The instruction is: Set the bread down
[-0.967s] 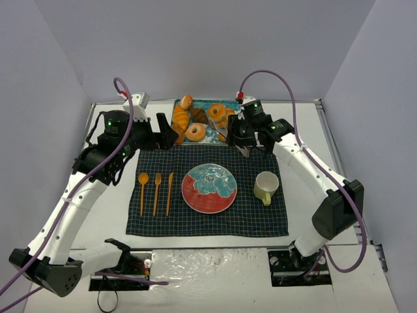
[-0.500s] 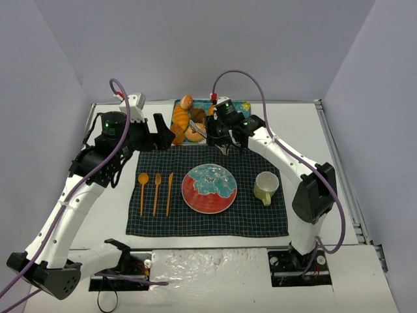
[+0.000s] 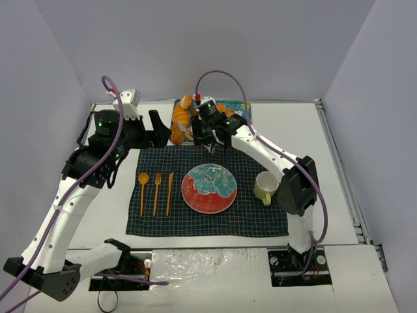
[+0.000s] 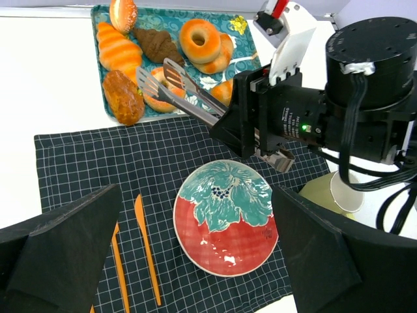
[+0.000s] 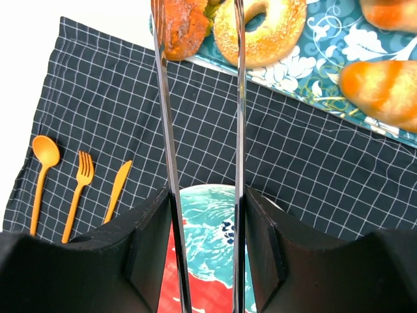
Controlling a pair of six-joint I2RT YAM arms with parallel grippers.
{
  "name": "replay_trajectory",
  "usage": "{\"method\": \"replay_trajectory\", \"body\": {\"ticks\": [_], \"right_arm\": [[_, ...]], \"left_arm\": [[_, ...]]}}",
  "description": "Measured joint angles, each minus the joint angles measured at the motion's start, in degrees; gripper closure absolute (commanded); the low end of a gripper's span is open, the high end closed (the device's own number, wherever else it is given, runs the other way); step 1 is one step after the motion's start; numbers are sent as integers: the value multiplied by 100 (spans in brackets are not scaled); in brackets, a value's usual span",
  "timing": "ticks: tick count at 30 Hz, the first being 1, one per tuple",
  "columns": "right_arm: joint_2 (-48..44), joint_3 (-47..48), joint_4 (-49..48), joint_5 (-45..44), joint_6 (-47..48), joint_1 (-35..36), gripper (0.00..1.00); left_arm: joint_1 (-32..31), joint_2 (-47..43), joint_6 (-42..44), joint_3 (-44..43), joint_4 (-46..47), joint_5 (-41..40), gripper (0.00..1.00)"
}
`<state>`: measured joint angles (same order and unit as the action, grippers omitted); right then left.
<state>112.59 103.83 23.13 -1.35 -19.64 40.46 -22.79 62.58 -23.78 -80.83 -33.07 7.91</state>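
From the overhead camera I get the whole left arm, but its pincer is hard to read. The left wrist camera settles it: the left gripper (image 4: 195, 195) stands spread wide, its fingers (image 4: 65, 251) holding nothing, above the checked mat (image 4: 78, 156) and the red and teal plate (image 4: 225, 218).

That view also gives me the tray (image 4: 159, 16) almost in full, where the overhead has the right arm across most of it. The bread (image 4: 122, 96) lies at the tray's near left corner, just beside the mat's edge.

Moving right, the tongs (image 4: 176, 88) reach over the tray with their two blades apart and the tips just beside the bread. The right wrist camera looks down along them. The left blade crosses the bread's edge and the right one crosses a seeded donut (image 5: 260, 26). I cannot tell whether either tip touches the bread.

The right gripper (image 5: 205, 195) is clamped on the tongs' arms without squeezing the blades together.

Far right, only the overhead shows the whole cup (image 3: 266, 187), on the mat beside the plate.
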Motion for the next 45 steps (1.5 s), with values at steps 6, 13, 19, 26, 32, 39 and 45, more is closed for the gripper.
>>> {"method": "replay_trajectory", "body": {"ticks": [6,13,19,26,32,39,45], "right_arm": [[273,264,22,-28,-3,74,58],[496,493,28,-98,-35,162,58],[746,673,35,-273,-73,293,58],[959,777,28,-466,-111,408,58],[1096,850,26,-536,-116,432,58],[1211,980,22,-536,-129,448,58],[1438,1102,19,-532,-129,479,58]], "left_arm": [[0,-65,21,-28,-70,-172,3],[0,-203,21,-41,-101,-365,3],[0,-218,21,-43,-119,-403,3],[0,-218,21,-49,-142,-435,3],[4,-219,22,-49,-145,-434,3],[4,-234,56,-49,-150,-434,3],[4,-238,61,-49,-152,-434,3]]}}
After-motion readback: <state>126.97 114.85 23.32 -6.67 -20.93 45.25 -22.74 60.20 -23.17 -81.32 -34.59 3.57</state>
